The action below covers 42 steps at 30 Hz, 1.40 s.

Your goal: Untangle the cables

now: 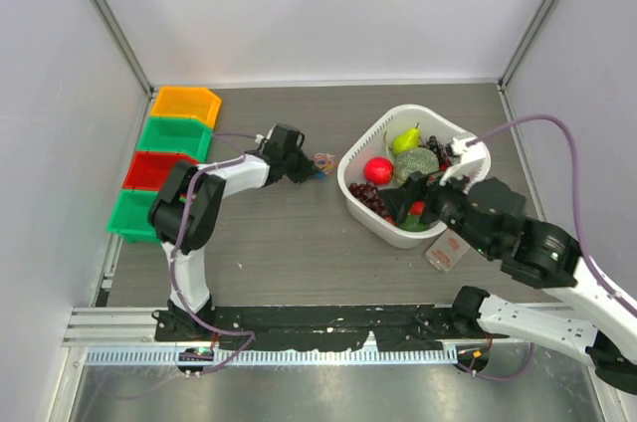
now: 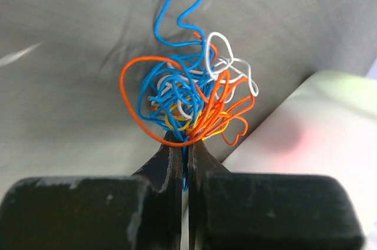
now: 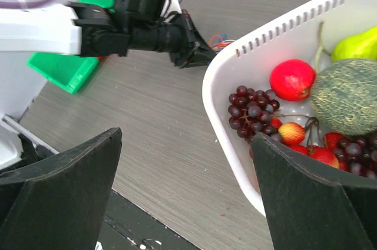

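The left gripper (image 2: 187,144) is clamping right down. Its two black fingers (image 2: 168,164) are pressing almost together with only a sliver showing between them, and they are biting on the near edge of the cables (image 2: 188,94). A blue strand is running straight down into that slit, and orange loops are crossing just over the tips. The rest of the clump is fanning out just beyond the fingertips. Blue is curling farthest away, white is sitting off to the right of the tips, orange is bulging on both sides, and a touch of yellow is tucked in the middle. Grey table (image 2: 59,85) is showing behind it; I cannot tell whether the clump is resting on it or lifted. Off to the right of these fingers the white basket (image 2: 312,126) is sitting close, blurred.

Over to the right gripper (image 3: 185,138), which is gaping wide and gripping nothing. Its left finger (image 3: 59,197) is hanging over bare table, and its right one is sitting in front of the basket's fruit. Grapes (image 3: 250,111) and a red apple (image 3: 293,79) are lying just beyond the gap, with a melon (image 3: 344,96) beyond the right finger.
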{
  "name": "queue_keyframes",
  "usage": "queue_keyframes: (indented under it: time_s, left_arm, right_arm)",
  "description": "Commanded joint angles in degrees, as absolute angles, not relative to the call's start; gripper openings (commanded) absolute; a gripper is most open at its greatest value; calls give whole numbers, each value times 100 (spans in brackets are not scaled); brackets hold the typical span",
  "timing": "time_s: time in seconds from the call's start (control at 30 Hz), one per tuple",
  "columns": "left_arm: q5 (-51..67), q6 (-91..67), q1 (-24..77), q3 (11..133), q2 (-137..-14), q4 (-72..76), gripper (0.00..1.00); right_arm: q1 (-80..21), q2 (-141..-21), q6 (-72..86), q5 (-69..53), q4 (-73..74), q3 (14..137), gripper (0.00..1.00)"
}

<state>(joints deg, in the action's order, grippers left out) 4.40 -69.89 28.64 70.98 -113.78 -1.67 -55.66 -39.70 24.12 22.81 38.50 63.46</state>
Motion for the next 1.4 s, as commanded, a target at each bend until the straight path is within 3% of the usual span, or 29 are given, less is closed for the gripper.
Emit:
queue_keyframes:
  time_s: [0.0,0.23,0.33,0.43,0.47,0.5,0.57,0.63,0.7,0.87,0.97,1.03,1.1,1.13,1.17,1.23,1.37]
  left_arm:
    - [53,-6478,2900,5936,-9794,-966,0]
    - [624,-6214,3531,4221,-7316,-1810,0]
    - [134,-6433,4243,3728,-6332,-2187,0]
    - [-202,-6758,4482,3122,-5443,-2539,3]
    - [-220,-6802,4482,2972,-5136,-2662,7]
    - [-281,-6811,4482,2866,-4811,-2889,19]
    - [-474,-6820,4482,2856,-4213,-3416,51]
    - [-684,-6715,4482,2883,-3580,-3743,74]
    - [-817,-6706,4491,2830,-3096,-3876,85]
    - [-773,-6768,4482,2628,-2829,-3604,87]
    - [-782,-6654,4491,2715,-3250,-3630,77]
    - [-704,-6522,4482,2838,-3689,-3621,76]
    - [-651,-6425,4482,2961,-4006,-3595,64]
    - [-589,-6373,4482,2979,-4086,-3534,52]
    - [-554,-6363,4482,2971,-4104,-3429,48]
    - [-597,-6337,4491,2927,-4026,-3331,52]
    - [-738,-6407,4491,2786,-3964,-3261,76]
  right_arm:
    - [-5581,-4806,2268,1671,3516,6284,96]
    - [-6080,-5563,2767,958,2585,5785,90]
    - [-6485,-5844,2821,967,2215,5608,80]
    - [-6767,-5976,2611,1054,1734,5153,76]
    - [-6828,-5994,2567,1142,1610,5020,76]
    - [-6855,-6020,2514,1160,1434,4827,75]
    - [-6882,-6056,2487,1204,1232,4572,73]
    - [-6952,-6100,2470,1073,942,4352,71]
    - [-7075,-6135,2522,1090,635,4097,71]
    - [-7347,-6669,2908,1475,-165,3718,67]
    - [-7461,-7249,3111,1635,-665,3788,64]
    - [-7541,-7635,3138,1714,-1115,3762,64]
    - [-7532,-8083,3173,1836,-1248,3832,64]
    - [-7532,-8234,3164,1872,-1222,3936,64]
    - [-7532,-8462,3190,1976,-1222,3981,64]
    - [-7532,-8665,3321,2248,-1335,4008,64]
    - [-7532,-8938,3340,2584,-1608,3929,49]
